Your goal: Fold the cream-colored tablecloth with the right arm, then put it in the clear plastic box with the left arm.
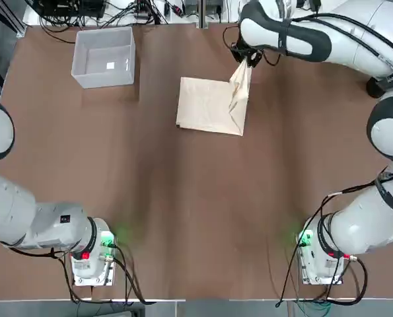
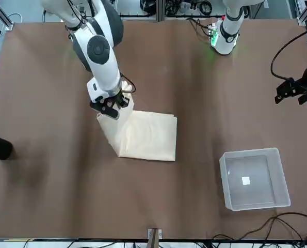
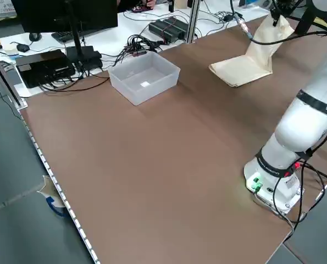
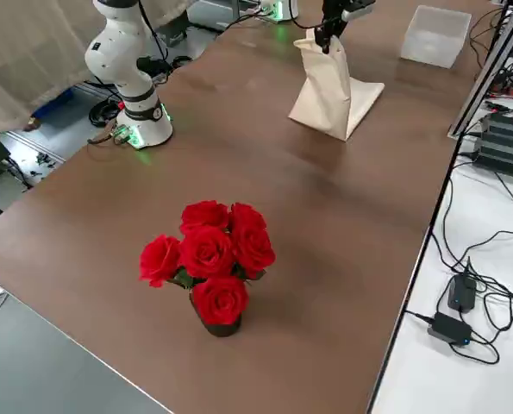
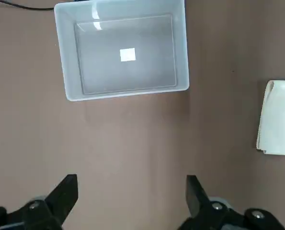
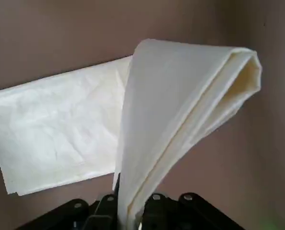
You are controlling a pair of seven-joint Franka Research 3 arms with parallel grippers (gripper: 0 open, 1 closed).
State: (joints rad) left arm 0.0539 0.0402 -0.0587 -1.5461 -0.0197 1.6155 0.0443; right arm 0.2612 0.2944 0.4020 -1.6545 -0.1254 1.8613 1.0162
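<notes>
**Pinching folded cream cloth up off table w/ R gripper**

Shown at far side of worktable (image 1: 163,198): gripping a bunched end of the cream tablecloth (image 1: 213,105) in R gripper (image 1: 249,61), jaws pressed tight on fabric. See layers hanging in a twisted, open-mouthed fold below the grip, w/ the rest spread flat on brown tabletop, toward robot's L. Note faint creases in the flat part, per R wrist view. Find clear plastic box (image 1: 105,59) on same far side, farther to robot's L, apart from cloth; look inside for small white square (image 5: 128,54) on the base. Seen over table at robot's L, nearer the robot than the box: L gripper (image 5: 133,178), fingers spread wide, w/ nothing between. Also pictured, on robot's R side of table: red roses (image 4: 209,259) in dark pot (image 4: 220,328). Visible beyond table's far edge, per L side view: monitor (image 3: 67,22), black boxes & tangled cables (image 3: 136,44) on white desk, plus part of a person's hand (image 3: 148,4) at top of frame
</notes>
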